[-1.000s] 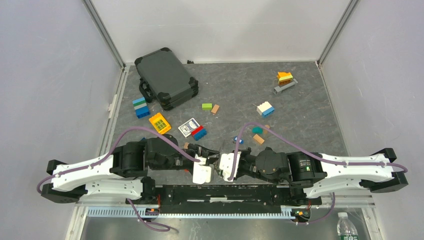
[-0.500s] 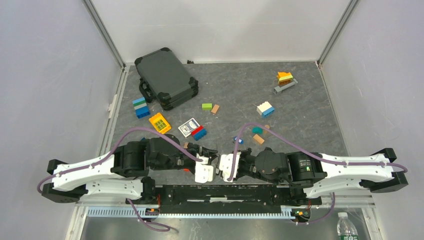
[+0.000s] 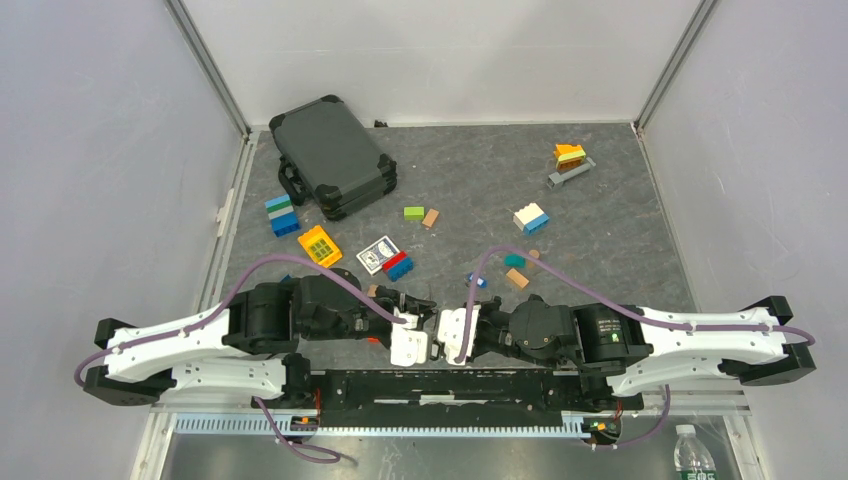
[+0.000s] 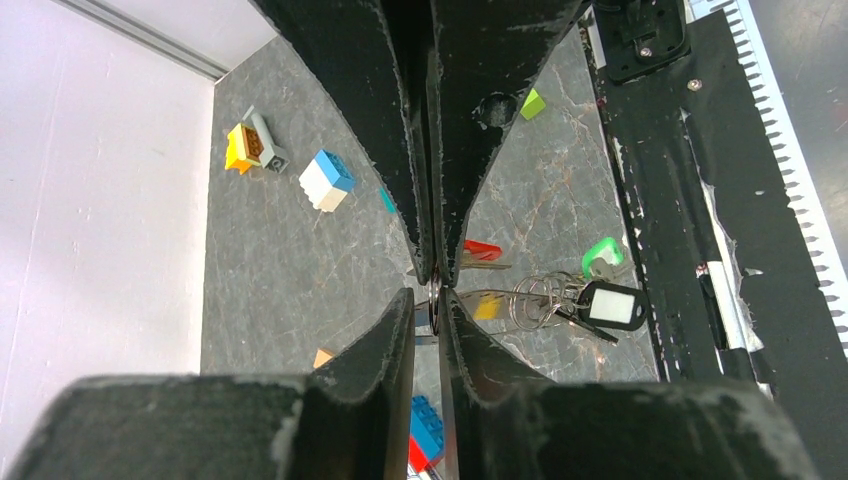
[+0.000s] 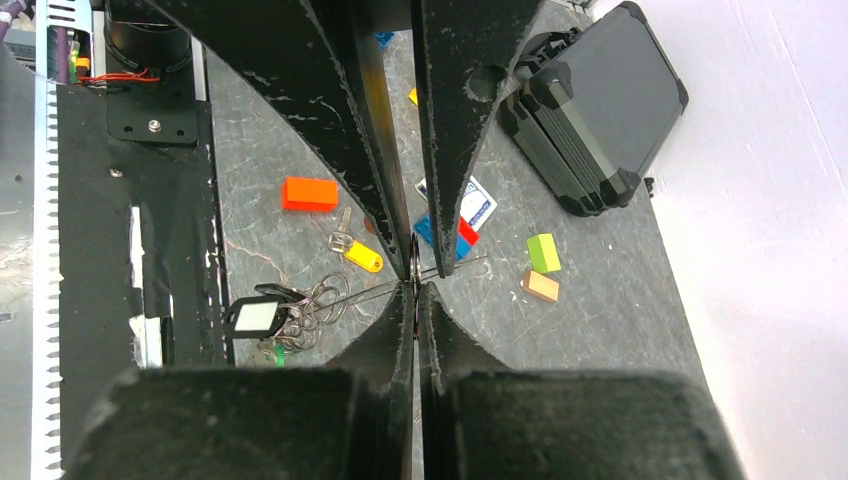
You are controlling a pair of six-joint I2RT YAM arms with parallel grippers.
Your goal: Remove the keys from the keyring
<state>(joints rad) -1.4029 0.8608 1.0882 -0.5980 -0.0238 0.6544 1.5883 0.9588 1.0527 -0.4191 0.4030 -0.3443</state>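
L fingers (image 4: 408, 312) nearly shut, R fingers (image 5: 415, 295) fully shut, tip to tip, both pinching the keyring (image 4: 435, 295) high over the bench (image 4: 280, 260), near its front edge. Keys (image 4: 488, 308) bunched just beside. Step: prob. working the ring open. Next: R holds firm, L slides one key off w/o slipping.

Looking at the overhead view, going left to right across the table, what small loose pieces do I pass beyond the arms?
Blue and green brick stack → yellow tile → card box → green brick → white and blue brick → yellow-topped grey block.
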